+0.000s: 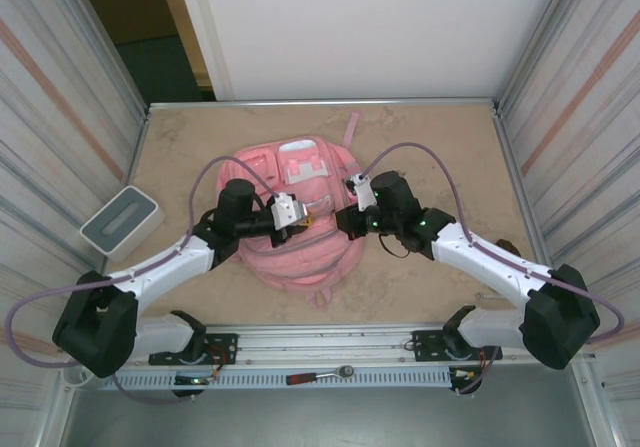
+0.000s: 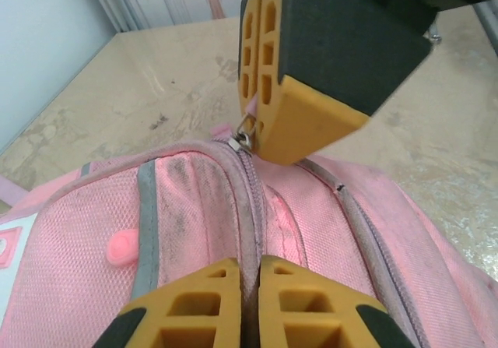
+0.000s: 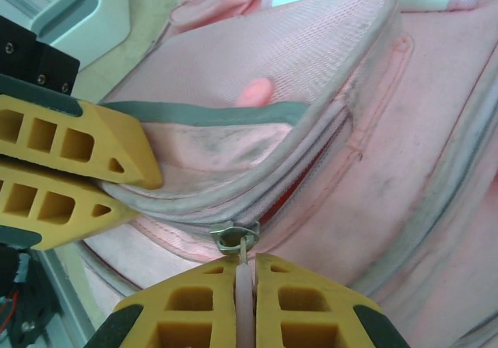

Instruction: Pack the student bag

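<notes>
Right hand [image 3: 245, 262] gripping student bag [image 3: 405, 130], box [image 1: 122, 219] aside

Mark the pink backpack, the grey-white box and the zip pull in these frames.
pink backpack [image 1: 300, 257], top external view, on its near fabric panel.
grey-white box [image 1: 122, 220], top external view, on its top face.
zip pull [image 3: 237, 237], right wrist view, on its metal ring.

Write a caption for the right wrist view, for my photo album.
The right end effector pinches the zip pull of the pink student bag while the left end effector clamps the pocket edge.
</notes>
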`<state>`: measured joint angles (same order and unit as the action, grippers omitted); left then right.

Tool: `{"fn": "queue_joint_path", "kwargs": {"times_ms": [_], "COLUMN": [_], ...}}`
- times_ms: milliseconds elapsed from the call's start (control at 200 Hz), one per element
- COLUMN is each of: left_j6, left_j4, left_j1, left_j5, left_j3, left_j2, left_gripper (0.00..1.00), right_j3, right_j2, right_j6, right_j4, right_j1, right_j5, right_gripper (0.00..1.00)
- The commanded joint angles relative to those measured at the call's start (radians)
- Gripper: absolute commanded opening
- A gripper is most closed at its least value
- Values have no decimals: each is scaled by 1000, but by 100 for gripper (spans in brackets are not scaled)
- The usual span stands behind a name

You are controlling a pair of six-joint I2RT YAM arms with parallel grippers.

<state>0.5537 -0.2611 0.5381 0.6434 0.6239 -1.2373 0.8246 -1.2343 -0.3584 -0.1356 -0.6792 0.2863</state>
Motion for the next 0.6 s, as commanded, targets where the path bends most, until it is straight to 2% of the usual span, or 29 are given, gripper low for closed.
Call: {"fn": "queue_joint_path", "kwargs": {"times_ms": [0, 215, 271, 416, 596], "left_j6": [-35, -34, -35, -32, 49], "left_j4": [-51, -30, -19, 7, 78], "left_j1": [-55, -56, -56, -45, 39], "left_j5": [23, -16, -22, -22, -110], "left_j3": [-27, -9, -3, 8, 27], "left_j2": [42, 12, 9, 26, 66], "left_gripper": [0, 1, 7, 31, 51], "right_j3": [-13, 11, 11, 17, 27], "right_j2": [53, 29, 26, 21, 24], "right_j6": [-26, -27, -31, -36, -44], "right_j4": [-32, 2, 14, 22, 27], "right_j1": [65, 2, -6, -14, -24], "right_j5": [-38, -52, -53, -56, -55], "right_gripper": [0, 0, 0, 0, 0]}}
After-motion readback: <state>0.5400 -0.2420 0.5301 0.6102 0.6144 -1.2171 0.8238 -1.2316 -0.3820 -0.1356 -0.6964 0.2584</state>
